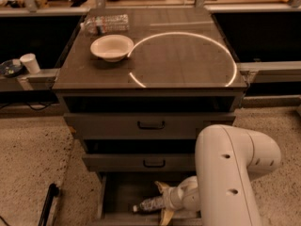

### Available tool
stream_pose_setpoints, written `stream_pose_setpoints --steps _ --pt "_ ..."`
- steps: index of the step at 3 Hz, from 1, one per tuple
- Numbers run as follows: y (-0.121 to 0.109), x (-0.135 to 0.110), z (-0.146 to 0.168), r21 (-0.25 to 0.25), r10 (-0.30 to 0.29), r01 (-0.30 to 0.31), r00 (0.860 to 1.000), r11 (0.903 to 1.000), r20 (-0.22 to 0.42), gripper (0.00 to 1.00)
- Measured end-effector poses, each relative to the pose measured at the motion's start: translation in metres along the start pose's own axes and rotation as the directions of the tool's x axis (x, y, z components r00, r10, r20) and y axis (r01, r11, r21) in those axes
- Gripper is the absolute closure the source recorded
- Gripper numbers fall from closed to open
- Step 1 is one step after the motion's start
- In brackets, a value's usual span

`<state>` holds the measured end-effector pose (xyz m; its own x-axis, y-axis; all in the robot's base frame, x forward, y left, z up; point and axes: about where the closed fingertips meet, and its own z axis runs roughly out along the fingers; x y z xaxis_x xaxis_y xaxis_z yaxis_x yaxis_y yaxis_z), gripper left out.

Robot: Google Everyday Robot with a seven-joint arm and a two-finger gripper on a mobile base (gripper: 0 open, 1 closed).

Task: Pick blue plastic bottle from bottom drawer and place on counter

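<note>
Inside the bottom drawer, the tool straddles the blue plastic bottle, fingers spread.

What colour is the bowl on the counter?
White bowl, camera view; gripper is down in the bottom drawer.

Gripper is right down low, at the bottom edge of the view, pointing mostly down, tilted toward the view's left. Its two tan-tipped fingers are spread wide, one above and one below, nowhere near meeting. Just behind the gripper sits the rounded white wrist, level and tucked in close. Behind that and rising above the gripper is the big white arm, bent over in a fat rounded elbow and dropping out of view.
</note>
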<state>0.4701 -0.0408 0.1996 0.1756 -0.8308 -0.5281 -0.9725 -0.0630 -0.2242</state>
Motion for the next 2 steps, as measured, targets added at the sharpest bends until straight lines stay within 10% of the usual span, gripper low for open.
stream_pose_setpoints --steps 2 --pt "0.001 -0.009 -0.011 0.001 0.005 -0.005 1.000 1.0000 0.010 0.00"
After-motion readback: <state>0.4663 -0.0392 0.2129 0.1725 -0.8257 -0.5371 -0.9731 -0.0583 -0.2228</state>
